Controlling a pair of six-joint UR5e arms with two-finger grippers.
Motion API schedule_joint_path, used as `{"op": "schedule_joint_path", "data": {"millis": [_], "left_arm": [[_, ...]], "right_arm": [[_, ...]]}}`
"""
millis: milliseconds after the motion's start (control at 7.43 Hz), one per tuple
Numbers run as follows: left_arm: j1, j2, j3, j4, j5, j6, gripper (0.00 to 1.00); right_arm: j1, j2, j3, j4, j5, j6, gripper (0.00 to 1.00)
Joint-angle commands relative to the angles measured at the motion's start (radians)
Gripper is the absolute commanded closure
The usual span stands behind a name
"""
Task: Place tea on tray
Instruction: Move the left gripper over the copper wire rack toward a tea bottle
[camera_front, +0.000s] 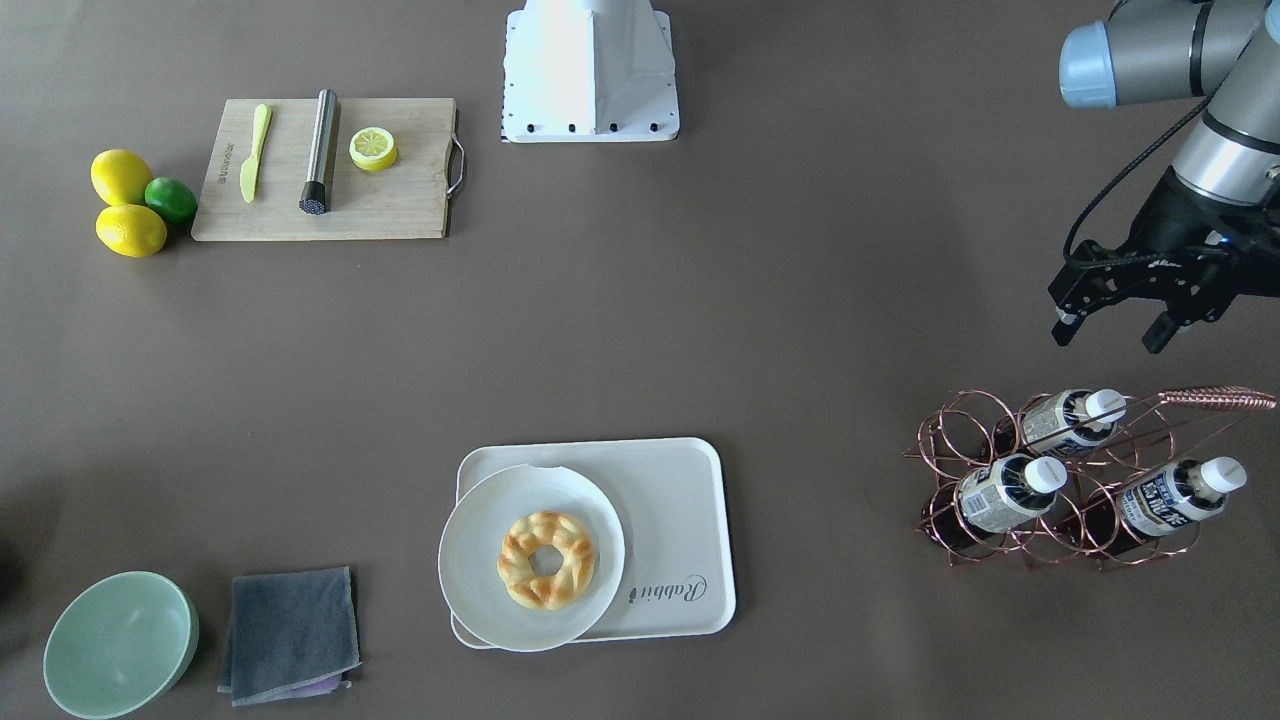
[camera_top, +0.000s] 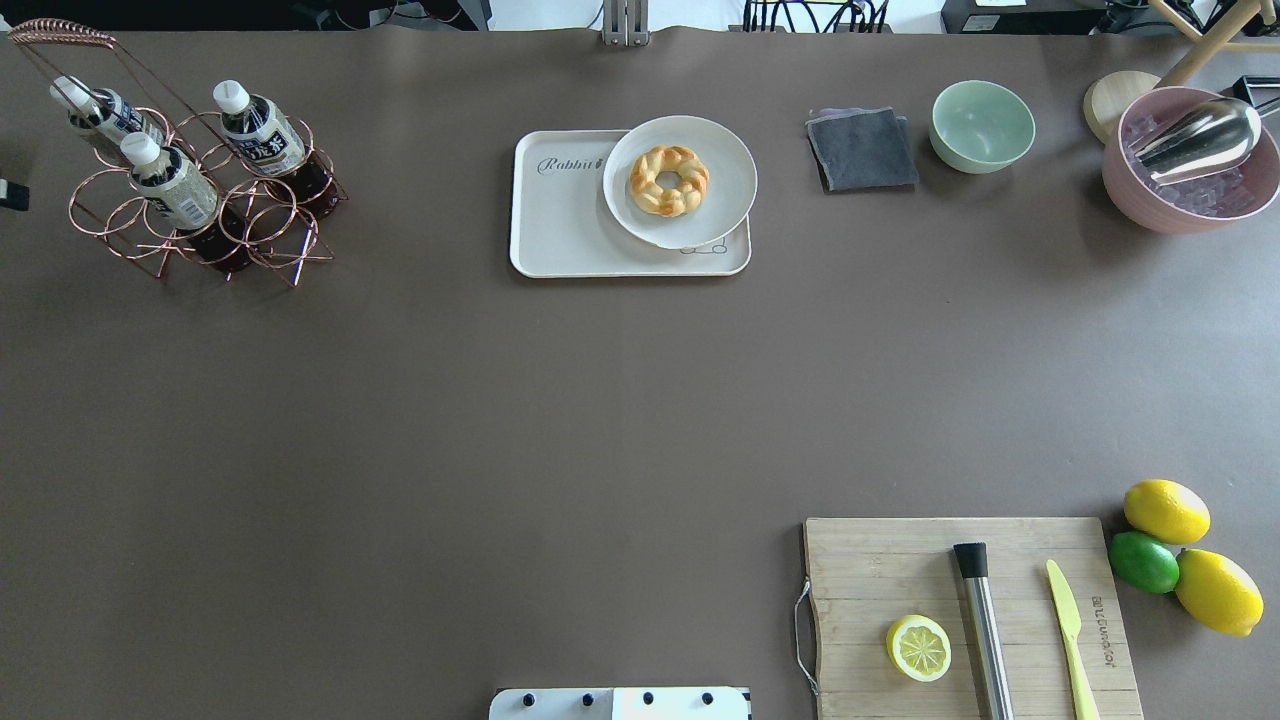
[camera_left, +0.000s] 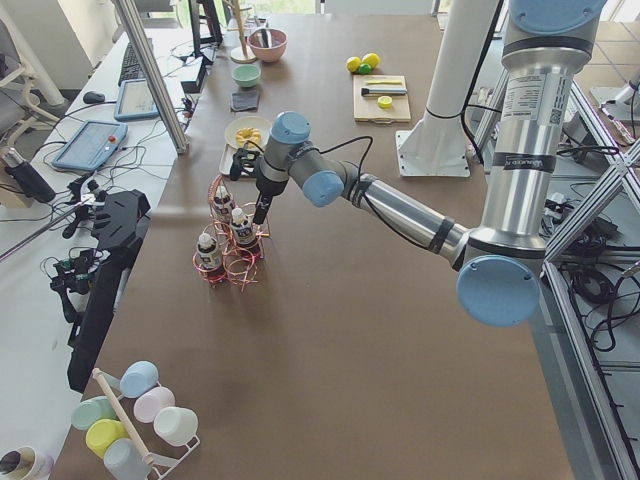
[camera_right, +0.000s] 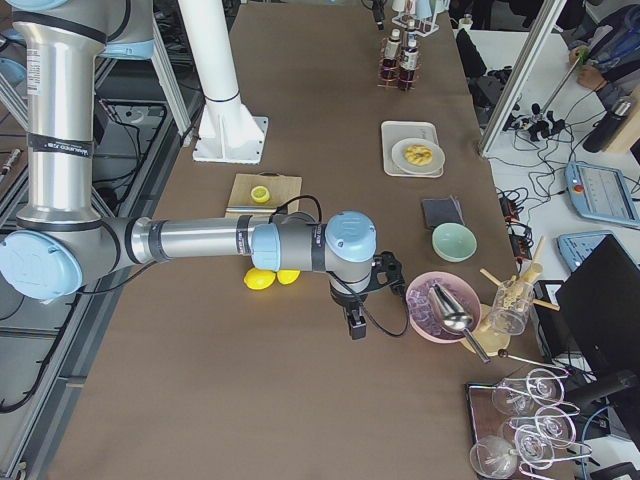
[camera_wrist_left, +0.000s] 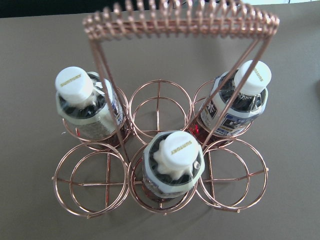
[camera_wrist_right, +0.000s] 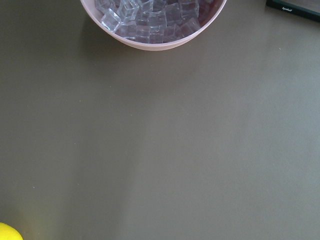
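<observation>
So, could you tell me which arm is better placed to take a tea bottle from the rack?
Left. The left tool hangs open over the wire rack holding the tea bottles; the right tool is at the table's other end, by the ice bowl.

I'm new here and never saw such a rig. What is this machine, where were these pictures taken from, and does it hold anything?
Two robot arms with two-finger grippers work at one table. Four fixed cameras look from above, the front and both ends; two ride on the wrists. The left gripper hangs open and empty over a copper rack holding three tea bottles. The tray bears a plate with a pastry. The right gripper, near a pink bowl of ice, is open and empty too.
</observation>
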Motion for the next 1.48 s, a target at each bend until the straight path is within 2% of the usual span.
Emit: {"op": "schedule_joint_path", "data": {"millis": [0,404,673,807,1211,1345], "left_arm": [[0.011,-0.078,0.084,-0.002,0.014,0.015,0.05],[0.008,-0.073,0.115,-0.01,0.014,0.051,0.07],[0.001,-0.071,0.136,-0.022,0.014,0.048,0.32],[-0.007,-0.072,0.138,-0.025,0.012,0.048,0.41],[-0.015,-0.083,0.141,-0.021,0.014,0.039,0.41],[-0.015,-0.085,0.148,-0.024,0.014,0.039,0.36]], "right_arm": [[0.0,-0.002,-0.014,-0.001,-0.002,0.0,0.0],[-0.002,-0.002,-0.012,0.001,-0.001,0.0,0.0],[-0.002,-0.001,-0.008,0.001,-0.001,0.0,0.0],[-0.002,-0.001,0.0,0.002,0.004,0.0,0.0],[-0.002,0.002,0.003,0.002,0.012,0.0,0.0],[-0.002,0.004,0.003,0.002,0.012,0.0,0.0]]}}
